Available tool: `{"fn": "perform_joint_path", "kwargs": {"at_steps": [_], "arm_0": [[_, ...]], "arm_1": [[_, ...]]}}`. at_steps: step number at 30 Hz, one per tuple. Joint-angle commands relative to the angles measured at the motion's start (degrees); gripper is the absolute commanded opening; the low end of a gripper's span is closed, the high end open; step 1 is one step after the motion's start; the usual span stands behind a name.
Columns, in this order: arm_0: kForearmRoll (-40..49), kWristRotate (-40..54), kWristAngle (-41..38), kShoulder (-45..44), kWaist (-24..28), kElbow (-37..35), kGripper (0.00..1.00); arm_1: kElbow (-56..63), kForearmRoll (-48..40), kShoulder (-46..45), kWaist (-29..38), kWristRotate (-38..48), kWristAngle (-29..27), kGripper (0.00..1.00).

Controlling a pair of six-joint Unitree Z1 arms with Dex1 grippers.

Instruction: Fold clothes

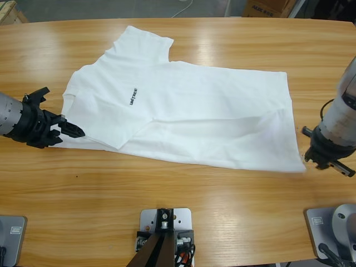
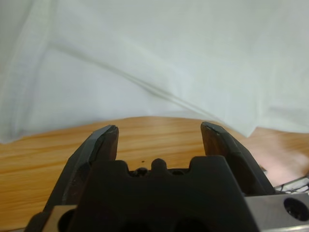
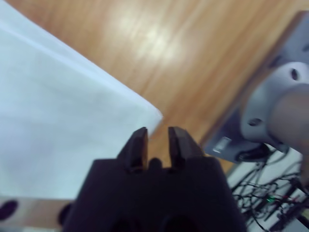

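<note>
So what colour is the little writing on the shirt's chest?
Black lettering on the white T-shirt, clearest in the high view.

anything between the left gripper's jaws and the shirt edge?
Only bare table, per the left wrist view: the left gripper is open just short of the T-shirt edge, nothing between.

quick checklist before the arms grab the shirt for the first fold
1. T-shirt lies spread on the table: ok, one sleeve lying on top of the cloth.
2. Left gripper open, facing the shirt's edge: ok.
3. Left gripper has cloth between its fingers: not ok, only bare wood there.
4. Right gripper at the hem corner: ok.
5. Right gripper wide enough to take cloth: not ok, only a narrow gap.
6. Shirt off the table's edges: ok.
</note>
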Motion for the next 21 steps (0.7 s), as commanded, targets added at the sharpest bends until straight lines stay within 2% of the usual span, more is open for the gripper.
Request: {"fn": "perform_joint_path", "kwargs": {"at_steps": [1, 3, 5, 10, 11, 12, 14, 15, 18, 21], "arm_0": [[-0.16, 2.73, 1.73, -3.06, 1.81, 4.42, 0.63], [0.3, 5.95, 3.03, -5.54, 2.43, 4.46, 0.614], [0.35, 8.16, 3.44, -7.87, 3.73, 4.88, 0.62], [-1.88, 8.11, 2.72, -9.26, 8.18, 7.53, 0.642], [-3.39, 7.87, 2.45, -9.17, 9.25, 8.38, 0.639], [-4.11, 7.83, 2.22, -9.16, 9.79, 8.64, 0.637], [-4.59, 7.0, 1.79, -9.49, 11.13, 8.52, 0.628], [-4.85, 6.28, 1.5, -9.82, 11.85, 8.55, 0.628], [-5.87, 5.65, 0.87, -9.74, 12.55, 8.85, 0.628], [-8.14, 5.9, -1.19, -9.21, 12.55, 9.8, 0.619]], "arm_1": [[-7.9, 6.47, -8.81, 2.62, -9.65, -8.4, 1.0], [-8.59, -1.9, -11.76, 4.59, -18.44, -6.1, 0.977], [-8.5, -10.9, -12.83, 5.94, -24.98, -0.72, 0.98], [-6.32, -23.27, -11.08, 7.19, -32.31, 4.92, 0.968], [-4.93, -26.67, -10.57, 7.68, -34.7, 6.01, 0.892], [-3.56, -30.34, -9.92, 7.86, -36.26, 8.17, 0.77], [-2.19, -37.07, -9.11, 8.07, -37.24, 13.27, 0.65], [-2.12, -40.01, -8.49, 8.4, -37.23, 15.73, 0.628], [-2.12, -48.22, -3.92, 10.34, -34.54, 21.83, 0.632], [-2.2, -50.87, -0.97, 11.62, -32.66, 22.48, 0.637]]}}
